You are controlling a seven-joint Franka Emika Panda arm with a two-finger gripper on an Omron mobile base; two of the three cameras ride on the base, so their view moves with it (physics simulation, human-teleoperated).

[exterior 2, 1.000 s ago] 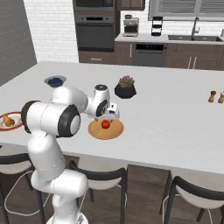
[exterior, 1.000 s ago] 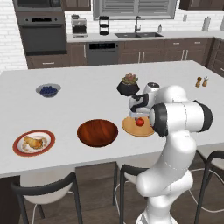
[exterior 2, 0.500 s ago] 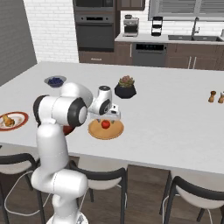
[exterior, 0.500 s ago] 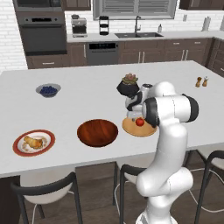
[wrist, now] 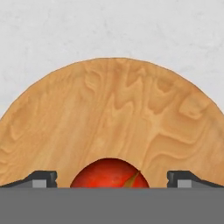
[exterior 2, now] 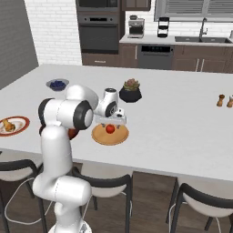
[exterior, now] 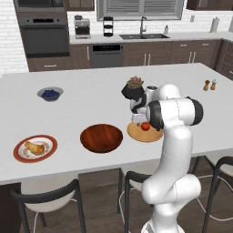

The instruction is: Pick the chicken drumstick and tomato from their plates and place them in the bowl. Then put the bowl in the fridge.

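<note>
Overhead, in the left base view, the arm folds forward, its gripper (exterior: 142,119) pointing down just over the tomato (exterior: 145,126) on the wooden plate (exterior: 136,134). Right base view: the same stoop. Hand view: fingertips (wrist: 43,179) spread wide, flanking the tomato, not touching.

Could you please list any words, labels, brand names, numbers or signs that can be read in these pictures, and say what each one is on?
None: no readable text shows in any view.
The oven and dishwasher fronts carry no legible marks.
The coffee maker is too small to show a label.
The wooden plate and tomato bear only grain and skin.
</note>
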